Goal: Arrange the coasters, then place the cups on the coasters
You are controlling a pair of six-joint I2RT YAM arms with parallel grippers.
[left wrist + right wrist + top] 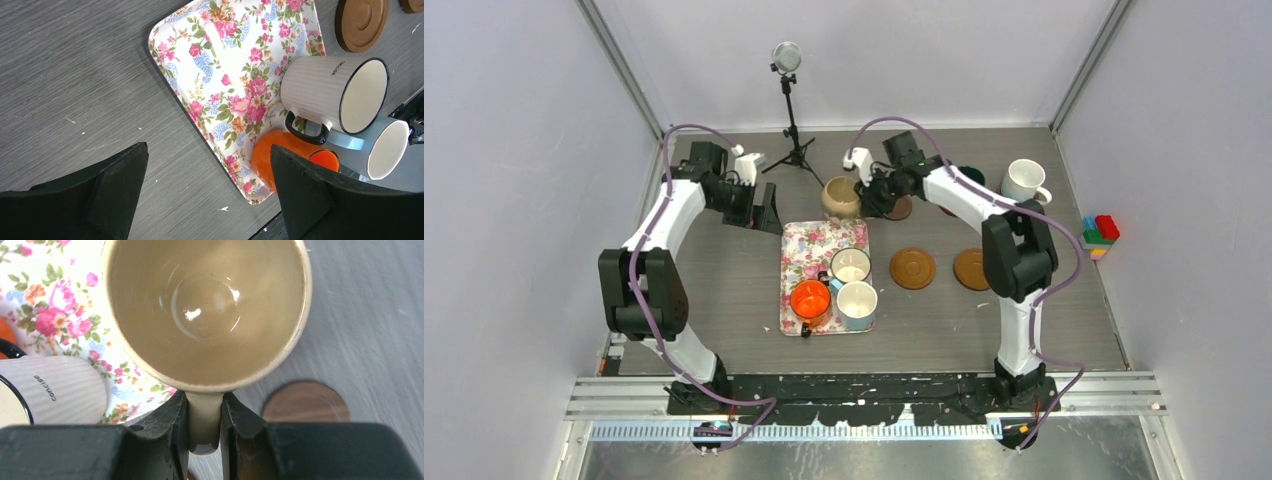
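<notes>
Half the dark coaster (pixel 305 402) hides behind right jaws clamping the beige cup (pixel 205 310).

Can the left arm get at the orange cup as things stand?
Probably yes. The left gripper is open and empty beside the tray, and the orange cup sits at the tray's near-left corner; the white cup and blue cup crowd only its right and far sides.

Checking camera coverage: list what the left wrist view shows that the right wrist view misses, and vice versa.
Left wrist only: the open left gripper, the blue cup and a ringed coaster. Right wrist only: the right gripper shut on the beige cup by its handle, and a dark coaster. Both: the tray and the white cup.
</notes>
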